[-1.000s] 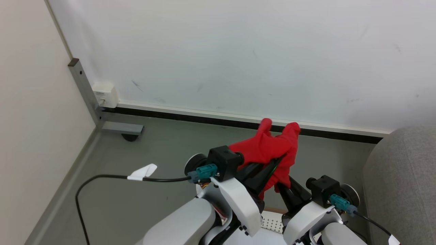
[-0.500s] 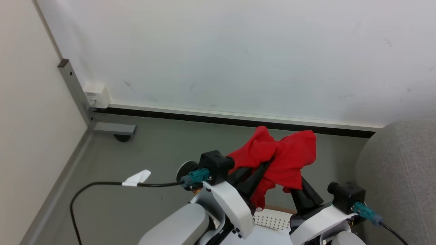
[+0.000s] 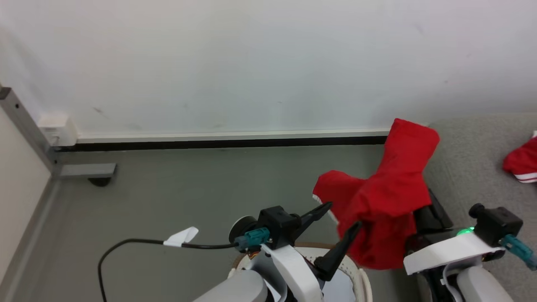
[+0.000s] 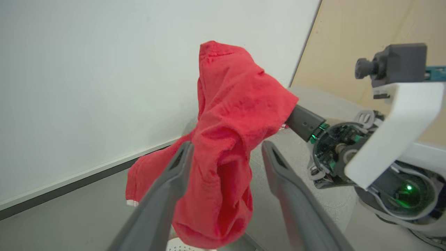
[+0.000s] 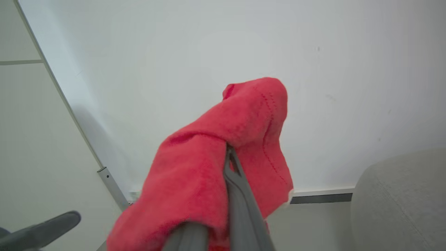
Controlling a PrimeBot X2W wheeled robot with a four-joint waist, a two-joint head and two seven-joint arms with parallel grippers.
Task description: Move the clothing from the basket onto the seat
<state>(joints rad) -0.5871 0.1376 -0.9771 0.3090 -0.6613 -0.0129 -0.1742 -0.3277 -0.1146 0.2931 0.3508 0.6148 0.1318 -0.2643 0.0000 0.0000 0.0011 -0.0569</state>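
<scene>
A white tag is folded on the black cable beside the left arm; any writing on it is too small to read.

There are two red garments, one basket, one sofa and two grippers. The garment hangs in the air over the floor, just off the sofa's left edge and above the basket's far right rim. The second garment, showing white stripes, lies on the sofa at the head view's right edge. Of the basket, a stretch of pale rim shows behind the left forearm.

The right gripper points up and away from the robot, its fingers pressed together on the garment, which drapes over them and hides their tips in the head view. A green light glows at its wrist.

The left gripper reaches up and to the right, fingers spread wide apart and gripping nothing. The garment's lower folds hang just beyond them; whether cloth touches a finger cannot be told.
</scene>
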